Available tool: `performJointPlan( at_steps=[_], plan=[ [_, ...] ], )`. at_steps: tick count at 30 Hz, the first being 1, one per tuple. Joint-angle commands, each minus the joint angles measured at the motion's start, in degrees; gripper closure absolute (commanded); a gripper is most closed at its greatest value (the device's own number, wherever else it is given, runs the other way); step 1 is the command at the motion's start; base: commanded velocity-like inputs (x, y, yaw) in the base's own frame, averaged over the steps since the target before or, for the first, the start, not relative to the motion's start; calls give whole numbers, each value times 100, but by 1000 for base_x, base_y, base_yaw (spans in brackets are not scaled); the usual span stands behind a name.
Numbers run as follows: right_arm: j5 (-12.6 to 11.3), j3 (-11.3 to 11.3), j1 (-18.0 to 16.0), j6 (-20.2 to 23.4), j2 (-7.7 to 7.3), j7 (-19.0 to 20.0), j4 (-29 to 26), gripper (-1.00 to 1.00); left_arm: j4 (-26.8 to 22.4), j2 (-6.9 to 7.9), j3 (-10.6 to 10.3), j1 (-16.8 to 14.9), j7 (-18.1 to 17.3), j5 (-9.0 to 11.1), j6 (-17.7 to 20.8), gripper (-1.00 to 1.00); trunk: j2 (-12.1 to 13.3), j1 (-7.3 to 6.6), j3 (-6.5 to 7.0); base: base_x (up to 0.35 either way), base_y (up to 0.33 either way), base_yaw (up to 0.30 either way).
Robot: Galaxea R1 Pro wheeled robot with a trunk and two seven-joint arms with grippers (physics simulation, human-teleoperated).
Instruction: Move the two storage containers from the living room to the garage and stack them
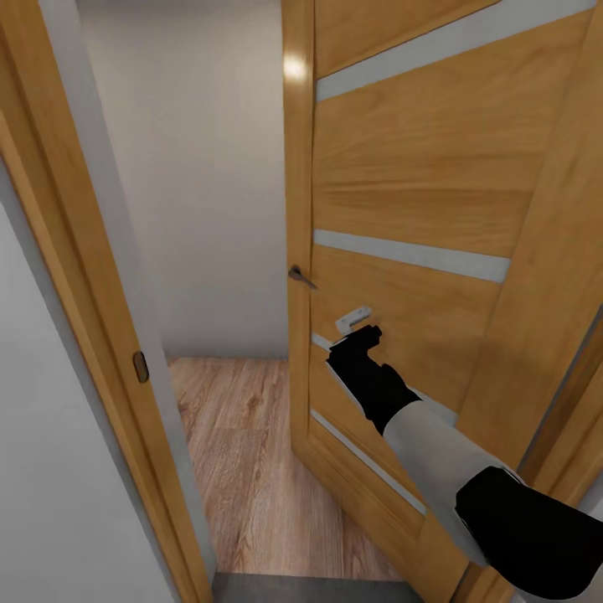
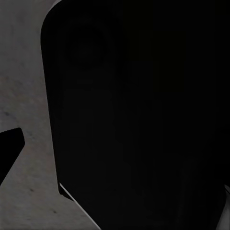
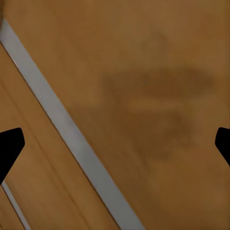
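1. Head view: orange-wood door [image 1: 435, 193] stands partly open, swung toward the right, with frosted grey strips across its smooth grained face. Its free edge carries a dark metal lever handle [image 1: 301, 277].
2. Head view: the gap between the door edge and the door frame [image 1: 79, 276] on the left is fairly wide. Through it show a light wood plank floor [image 1: 251, 452] and a plain white wall [image 1: 201, 167]. A small dark strike plate [image 1: 141, 367] sits on the frame.
3. Head view: a strip of grey concrete floor [image 1: 310, 589] lies at the threshold, near the bottom edge.
4. Head view: right arm, white sleeve with black joints, reaches to the door face; right hand [image 1: 358, 333] is at the panel below the handle, seemingly touching it.
5. Right wrist view: door panel very close; two black fingertips [image 3: 10, 143] sit wide apart at the picture's sides, hand spread and holding nothing.
6. Left wrist view: a large dark rounded shape blocks most of the picture, mottled grey concrete beside it. One black fingertip [image 2: 9, 143] shows; I cannot tell how far the left hand is open.
7. No container is in sight.
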Motion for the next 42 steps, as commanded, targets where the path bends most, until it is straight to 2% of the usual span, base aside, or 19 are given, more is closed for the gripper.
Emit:
performJointPlan(
  at_steps=[1, 9, 18, 27, 30, 34, 42],
  plan=[
    [7, 20, -6, 43, 1, -16, -3, -100, -4, 0, -1, -1, -1, 0, -3, -100, -3, 0, -6, 0, 0, 0],
    [13, 20, -6, 39, -3, -18, -3, -100, -4, -8, 7, -1, -1, 0, -3, -100, -3, 0, -6, 6, 0, 0],
    [20, 20, -6, 36, -11, -29, -3, -100, -4, -9, -1, -1, -1, 0, -3, -100, -3, 0, -6, 225, 0, 0],
    [64, 28, -6, 101, -20, -120, 13, -100, -4, -9, -1, -1, -1, 0, -3, -100, -3, 0, -6, 22, 0, 0],
    [66, 36, -6, 117, -21, -312, 20, -100, -4, -9, -1, -1, -1, 0, -3, -100, -3, 0, -6, 0, 0, 0],
    [52, 52, -6, 236, 0, -775, 235, -100, -4, -9, 11, -1, -1, 0, -3, -100, -3, 0, -6, 0, 0, 0],
    [30, 72, -11, 181, -53, -910, 714, -100, -4, -9, 13, -1, -1, 0, -5, -100, -3, 0, -6, 0, 0, 0]
  ],
)
